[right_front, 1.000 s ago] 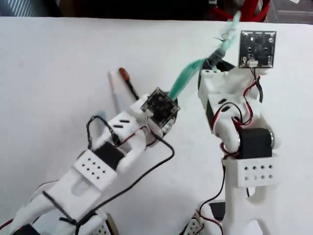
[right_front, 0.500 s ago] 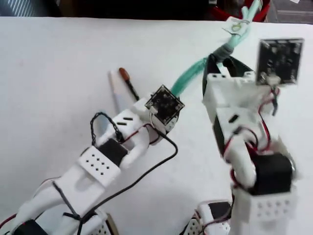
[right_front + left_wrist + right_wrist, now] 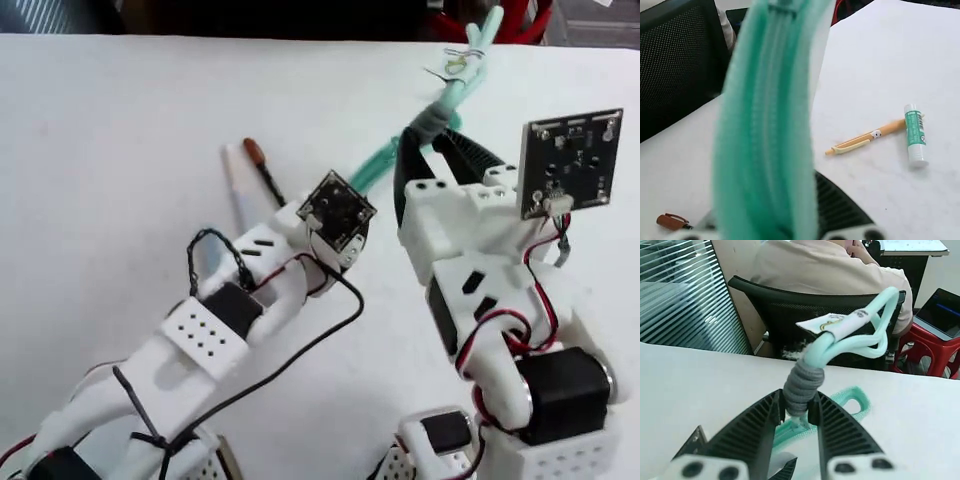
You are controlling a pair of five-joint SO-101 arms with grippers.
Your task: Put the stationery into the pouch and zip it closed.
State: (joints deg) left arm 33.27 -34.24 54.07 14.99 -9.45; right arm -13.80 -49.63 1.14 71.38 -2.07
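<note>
Pouch (image 3: 385, 160), teal mesh, is held up above the table at far centre between both arms in the high view; a brown-capped pen (image 3: 262, 165) lies to its left. In the left wrist view the left gripper (image 3: 775, 225) is clenched on the pouch's near end, and an orange pen (image 3: 865, 141) lies just beside a glue stick (image 3: 915, 135). In the right wrist view the right gripper (image 3: 796, 410) pinches the pouch's grey-wrapped pull cord (image 3: 802, 382).

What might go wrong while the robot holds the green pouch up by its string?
The right gripper pinches only the thin strap, so the pouch may slip and drop. Both arms are busy holding it, yet the pen and glue stick lie on the table, so nothing can load them.
</note>
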